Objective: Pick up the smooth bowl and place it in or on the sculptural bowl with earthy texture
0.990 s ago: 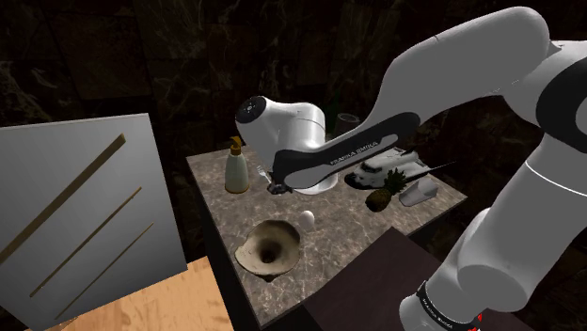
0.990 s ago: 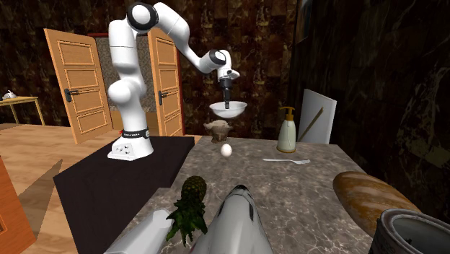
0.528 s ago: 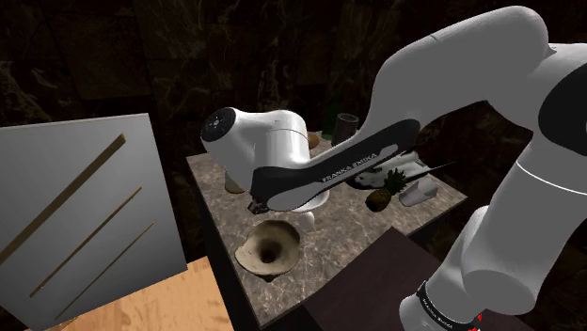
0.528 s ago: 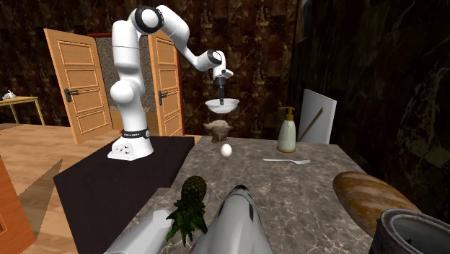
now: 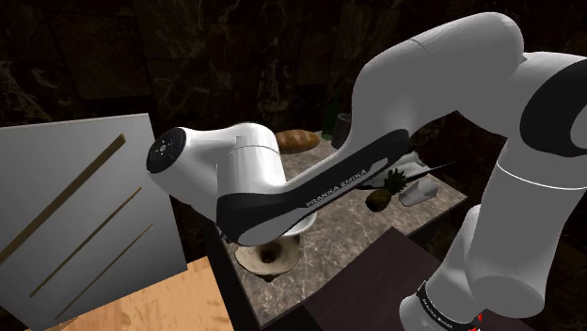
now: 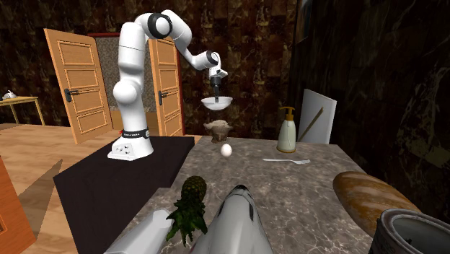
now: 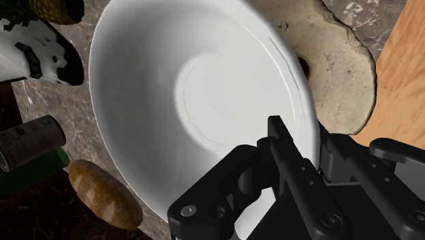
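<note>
The black pincer (image 6: 215, 94) is clamped on the rim of the smooth white bowl (image 6: 217, 103), holding it in the air above the rough tan sculptural bowl (image 6: 219, 129), which sits below it on the marble desk (image 6: 310, 184). The wrist view shows the fingers pinching one edge, so the white bowl hangs out to one side, and the sculptural bowl lies more under the gripped edge than under its middle. Released from this height and offset, it could strike the wavy lip, tip out, and roll toward the egg (image 6: 226, 150) or off the desk's edge.
</note>
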Robot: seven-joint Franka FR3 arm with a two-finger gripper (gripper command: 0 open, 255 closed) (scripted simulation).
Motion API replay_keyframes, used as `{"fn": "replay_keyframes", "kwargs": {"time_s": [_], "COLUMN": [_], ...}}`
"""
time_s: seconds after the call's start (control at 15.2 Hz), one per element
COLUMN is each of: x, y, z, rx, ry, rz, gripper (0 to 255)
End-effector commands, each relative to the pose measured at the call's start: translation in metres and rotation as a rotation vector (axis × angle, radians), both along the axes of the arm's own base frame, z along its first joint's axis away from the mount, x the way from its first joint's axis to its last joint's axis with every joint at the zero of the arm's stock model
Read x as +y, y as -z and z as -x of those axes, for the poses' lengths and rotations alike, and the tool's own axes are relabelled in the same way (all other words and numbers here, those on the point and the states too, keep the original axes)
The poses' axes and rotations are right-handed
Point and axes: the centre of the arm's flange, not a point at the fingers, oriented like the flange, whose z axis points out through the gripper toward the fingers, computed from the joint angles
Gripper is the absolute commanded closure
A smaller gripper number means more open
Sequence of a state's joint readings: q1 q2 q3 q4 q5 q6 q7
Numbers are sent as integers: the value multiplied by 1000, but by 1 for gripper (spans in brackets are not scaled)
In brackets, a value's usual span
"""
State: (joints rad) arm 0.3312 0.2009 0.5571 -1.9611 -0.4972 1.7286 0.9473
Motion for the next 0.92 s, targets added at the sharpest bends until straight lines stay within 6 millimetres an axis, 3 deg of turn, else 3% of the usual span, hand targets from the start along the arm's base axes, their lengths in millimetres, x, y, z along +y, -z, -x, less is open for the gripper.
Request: {"fn": "replay_keyframes", "kwargs": {"time_s": [0.0,0.86], "x": [6,6], "y": [9,76], "z": [3,3], "rx": [0,0], "ry": [1,1], "rz": [0,0], "gripper": [255,255]}}
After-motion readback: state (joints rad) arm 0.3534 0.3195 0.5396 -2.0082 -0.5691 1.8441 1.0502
